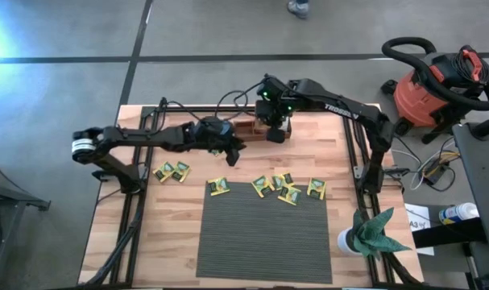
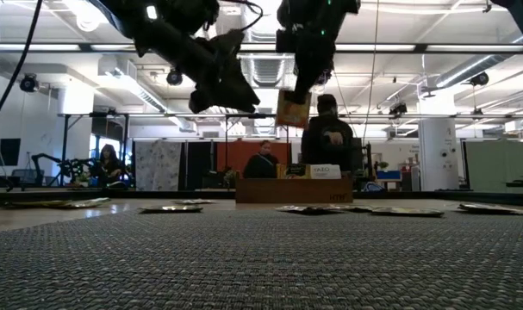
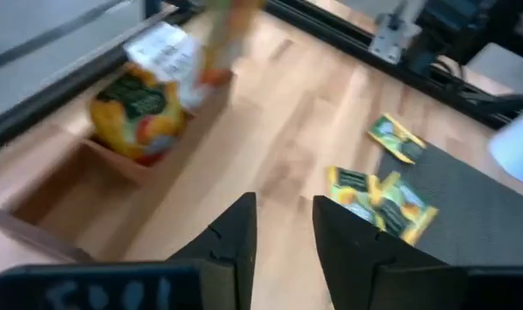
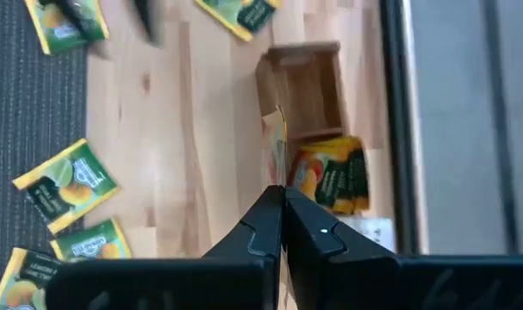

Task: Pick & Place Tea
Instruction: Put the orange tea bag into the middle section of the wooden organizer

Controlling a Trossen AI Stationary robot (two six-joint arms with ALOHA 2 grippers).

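My right gripper [image 1: 274,131] hangs over the brown wooden tray [image 1: 250,127] at the table's far edge, shut on an orange tea sachet [image 2: 293,110]. The tray [image 4: 302,86] holds orange sachets [image 4: 334,176] and a white one [image 4: 375,229] in one compartment; another compartment shows bare wood. My left gripper [image 1: 232,151] hovers just left of and nearer than the tray, open, with nothing between its fingers [image 3: 283,226]. Several yellow-green sachets lie flat on the wood: two on the left [image 1: 171,171], one at the mat's corner [image 1: 220,186] and a cluster [image 1: 288,188] along the mat's far edge. My right gripper pinches the orange sachet between its two fingers by its upper edge [image 2: 295,93], coming from above and pointing down. The sachet [image 4: 277,146] hangs upright below the fingers, lifted clear above the tray.
A grey ribbed mat [image 1: 264,229] covers the near middle of the table. A white cup with green leaves [image 1: 365,234] stands at the near right corner. A red shop vacuum [image 1: 433,89] sits off the table's right. People [image 2: 327,138] show in the room beyond.
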